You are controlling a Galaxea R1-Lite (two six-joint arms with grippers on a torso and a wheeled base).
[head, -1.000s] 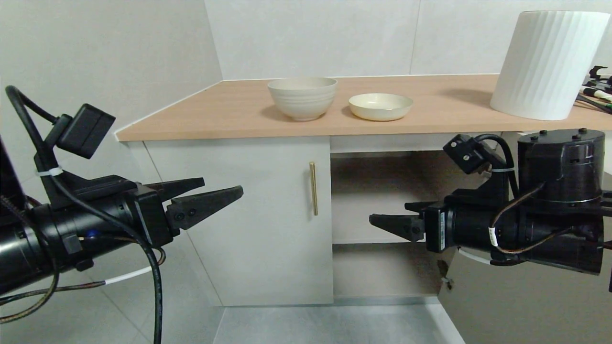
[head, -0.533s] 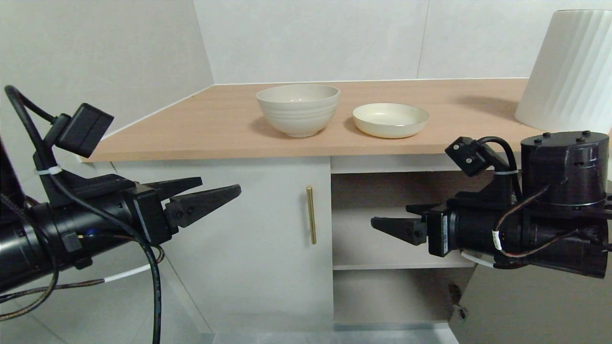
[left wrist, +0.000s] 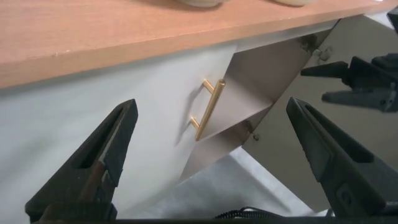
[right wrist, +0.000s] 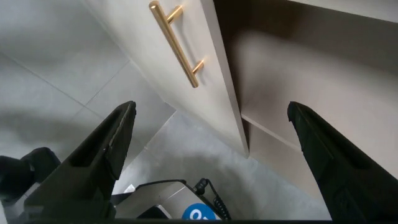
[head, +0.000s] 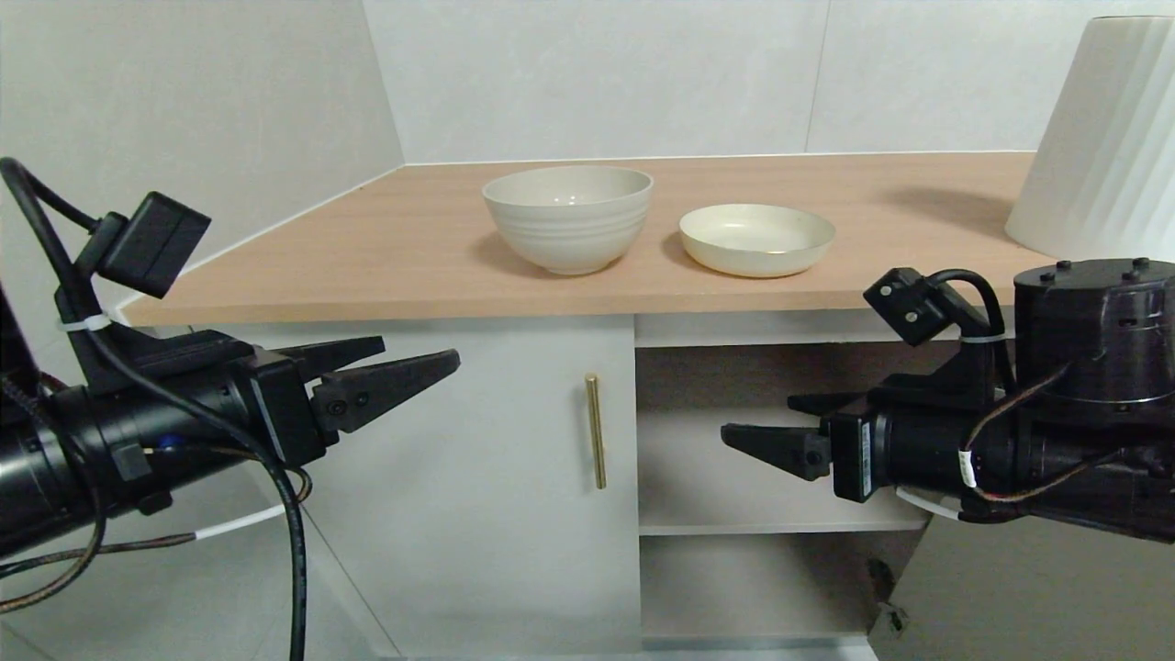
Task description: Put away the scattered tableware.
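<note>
A deep off-white bowl (head: 568,216) and a shallow cream dish (head: 756,239) stand side by side on the wooden countertop (head: 367,266), near its front edge. My left gripper (head: 420,349) hangs open below the counter, in front of the closed cabinet door (head: 477,477), holding nothing. In its own view the left gripper (left wrist: 211,106) frames the brass handle (left wrist: 208,109). My right gripper (head: 755,418) is open and empty, pointing left in front of the open cabinet compartment (head: 716,477). The right gripper (right wrist: 211,107) is spread wide in its own view too.
A tall white ribbed cone (head: 1102,156) stands on the counter at the right. The closed door carries a vertical brass handle (head: 595,430). The right door (head: 1010,597) is swung open toward me beneath my right arm. A shelf (head: 780,525) divides the open compartment.
The whole head view has shifted: the counter sits lower and nearer and the cone further right, so the camera moved. Bowl and dish keep their places. Both grippers stay open.
</note>
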